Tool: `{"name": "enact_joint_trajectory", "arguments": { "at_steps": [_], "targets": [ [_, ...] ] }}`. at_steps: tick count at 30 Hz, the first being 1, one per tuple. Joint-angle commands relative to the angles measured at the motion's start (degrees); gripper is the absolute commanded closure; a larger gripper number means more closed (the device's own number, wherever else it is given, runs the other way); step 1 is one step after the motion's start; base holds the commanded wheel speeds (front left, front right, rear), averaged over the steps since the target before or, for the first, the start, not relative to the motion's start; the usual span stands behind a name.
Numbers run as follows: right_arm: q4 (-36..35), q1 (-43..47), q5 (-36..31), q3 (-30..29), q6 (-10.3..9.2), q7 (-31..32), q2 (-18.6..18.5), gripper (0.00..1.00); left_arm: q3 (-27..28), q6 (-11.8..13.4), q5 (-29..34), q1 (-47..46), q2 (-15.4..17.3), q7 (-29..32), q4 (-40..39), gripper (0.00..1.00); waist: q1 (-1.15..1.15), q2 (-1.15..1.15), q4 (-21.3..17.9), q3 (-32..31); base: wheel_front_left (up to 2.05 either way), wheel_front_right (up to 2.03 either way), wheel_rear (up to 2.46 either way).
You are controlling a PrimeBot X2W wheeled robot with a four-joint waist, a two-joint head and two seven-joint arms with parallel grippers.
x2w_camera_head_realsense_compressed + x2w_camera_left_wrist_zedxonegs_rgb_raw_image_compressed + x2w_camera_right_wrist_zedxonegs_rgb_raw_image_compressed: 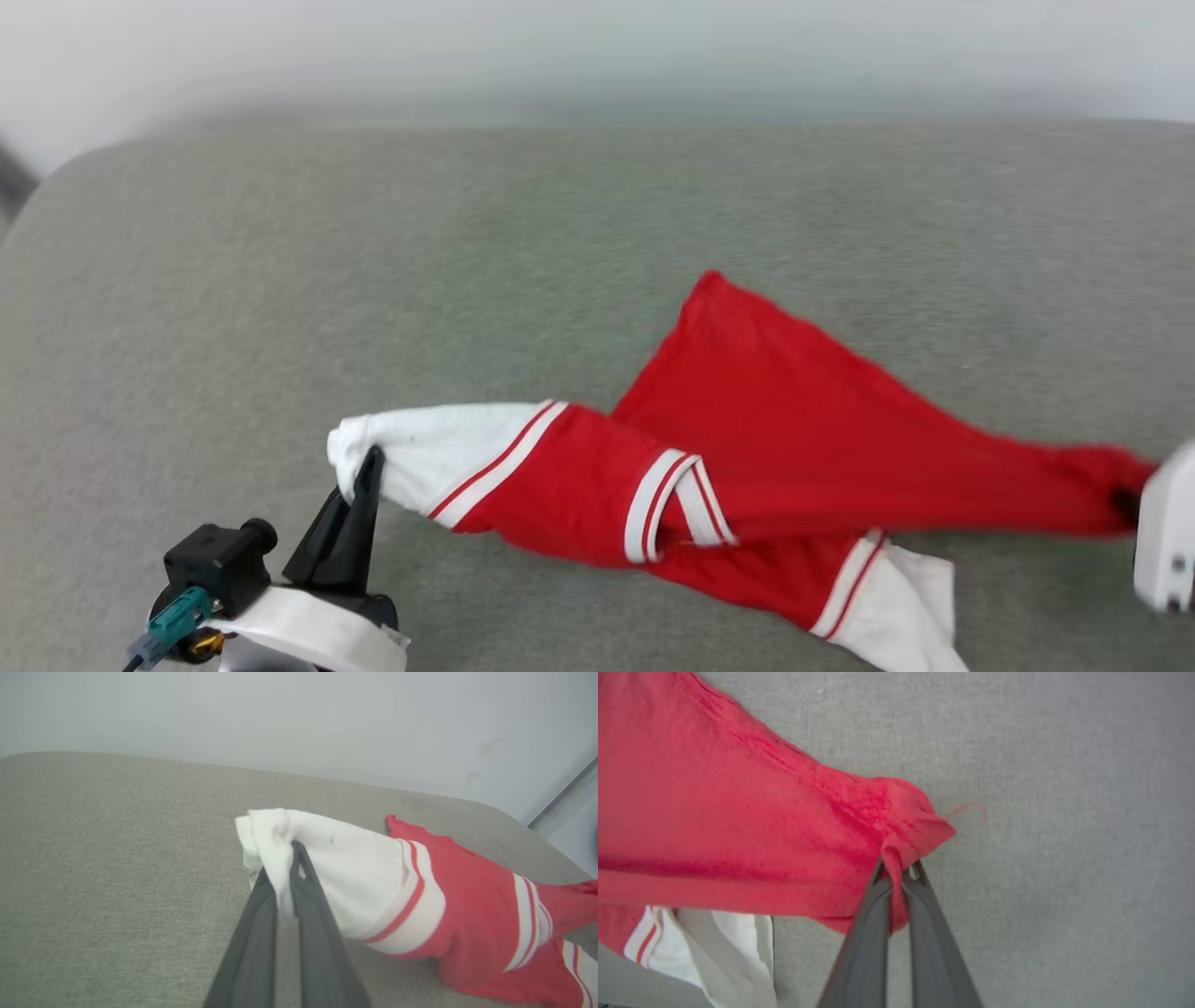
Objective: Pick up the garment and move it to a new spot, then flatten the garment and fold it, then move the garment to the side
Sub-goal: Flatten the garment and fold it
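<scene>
Red knit, soft, light, limp: garment [775,429] strung low across grey cushion [560,215]. At left, white sleeve end [327,858] clamped in left gripper [286,858]. At right, red hem corner [915,821] nipped tight in right gripper [899,872]. Prob. sags mid-span; best held at bunched edges.

Pinches the garment [747,439] at its white sleeve end with the left gripper [372,462], both dark fingers [252,952] pressed together, tilted upward. Clamps the opposite red corner with the right gripper [899,871], pale wrist [1167,532] just beyond that corner.
</scene>
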Motion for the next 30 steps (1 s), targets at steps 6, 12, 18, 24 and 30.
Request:
{"name": "enact_joint_trajectory", "arguments": {
  "at_steps": [6, 12, 18, 24, 30],
  "targets": [
    [-4.6, 16.71, 0.21, -2.92, -0.04, -2.73, 6.11, 1.0, 1.3, 0.78, -1.23, 3.0, 1.14, 0.57, 1.47, 1.0, 0.0, 0.0, -6.65, -5.41, 0.0, 0.0, 0.0],
    [-5.88, 27.6, -0.11, -3.73, -0.04, -5.01, 13.15, 1.0, 1.13, 1.03, -1.81, 4.06, 1.53, 1.04, 1.76, 1.0, 0.0, 0.0, -7.63, -6.33, 0.0, 0.0, 0.0],
    [-5.95, 29.07, 0.91, -3.76, -0.04, -13.58, 15.73, 0.0, 0.56, 1.12, -1.83, 3.96, 1.46, 1.28, 1.63, 1.0, 0.0, 0.0, -7.82, -6.32, 0.0, 0.0, 0.0],
    [-7.27, 24.0, 0.1, -3.57, -0.03, -33.56, 16.18, 0.0, -0.04, 1.16, -1.6, 2.96, 1.39, 1.69, 0.95, 1.0, 0.0, 0.0, -7.24, -6.07, 0.0, 0.0, 0.0],
    [-2.82, 15.72, 0.17, -0.61, -0.03, -44.99, 14.14, 0.0, -0.47, 1.13, -1.25, 1.47, 1.25, 1.68, 0.16, 1.0, 0.0, 0.0, -5.82, -4.31, 0.0, 0.0, 0.0]
  ]
}}
